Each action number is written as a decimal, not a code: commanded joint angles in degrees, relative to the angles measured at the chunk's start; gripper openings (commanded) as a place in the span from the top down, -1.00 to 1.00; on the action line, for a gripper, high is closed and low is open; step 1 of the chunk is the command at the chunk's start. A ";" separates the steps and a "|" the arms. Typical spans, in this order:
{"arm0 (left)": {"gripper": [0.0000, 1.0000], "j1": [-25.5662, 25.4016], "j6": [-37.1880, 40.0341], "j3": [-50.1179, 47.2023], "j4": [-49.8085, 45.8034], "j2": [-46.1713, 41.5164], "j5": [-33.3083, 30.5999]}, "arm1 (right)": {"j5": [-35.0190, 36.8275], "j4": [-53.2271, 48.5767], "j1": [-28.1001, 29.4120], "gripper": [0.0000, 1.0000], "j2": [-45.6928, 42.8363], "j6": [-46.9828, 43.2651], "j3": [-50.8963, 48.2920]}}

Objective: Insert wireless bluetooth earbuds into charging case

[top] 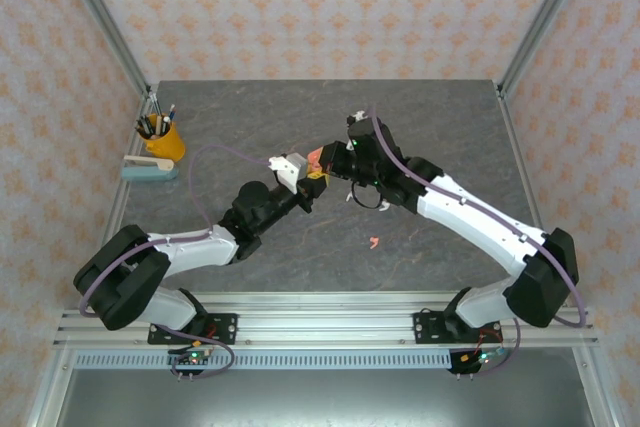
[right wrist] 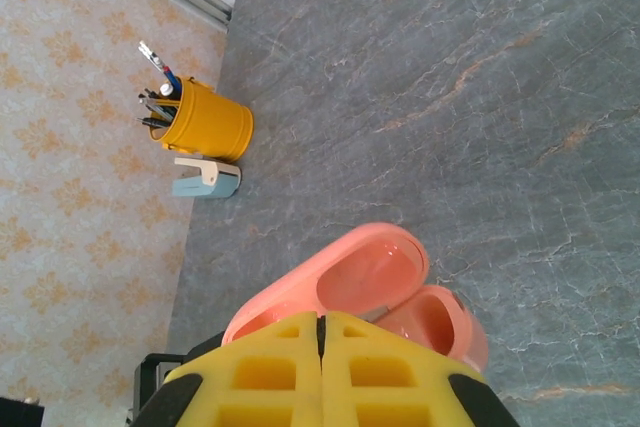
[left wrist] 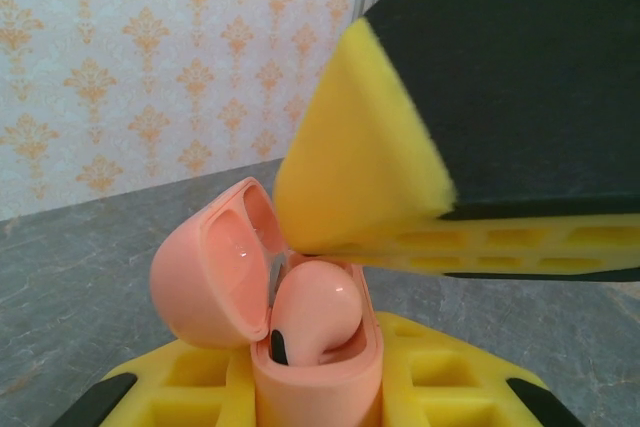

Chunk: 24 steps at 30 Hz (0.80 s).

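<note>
My left gripper (left wrist: 320, 392) is shut on the coral-pink charging case (left wrist: 318, 379), held upright between its yellow pads with the lid (left wrist: 205, 272) swung open to the left. One coral-pink earbud (left wrist: 318, 315) sits in the case, its bud sticking up above the rim. My right gripper (right wrist: 322, 321) is shut, its yellow fingertips (left wrist: 365, 162) right over the case's opening, close above the earbud. From the right wrist the open case (right wrist: 372, 272) lies just beyond those tips. In the top view both grippers meet mid-table around the case (top: 316, 159). Another pink earbud (top: 373, 241) lies loose on the table.
A yellow pen cup (top: 163, 139) and a light blue stapler (top: 148, 169) stand at the table's left edge, far from the arms. Metal frame posts rise at the back corners. The grey table (top: 450, 127) is bare behind the right arm.
</note>
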 commanded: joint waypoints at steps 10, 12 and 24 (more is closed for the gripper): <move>1.00 -0.64 1.15 -0.22 2.40 -1.24 -0.40 | 4.70 -2.30 -0.33 0.86 -6.91 -1.63 -0.19; 1.00 -0.71 1.69 -0.47 2.36 -1.38 -0.64 | 6.39 -4.06 -0.41 0.85 -9.53 -1.86 -0.67; 1.00 -0.48 6.81 -0.56 -3.52 -7.53 0.05 | 17.94 -21.20 -0.87 -0.05 -18.78 1.80 -12.54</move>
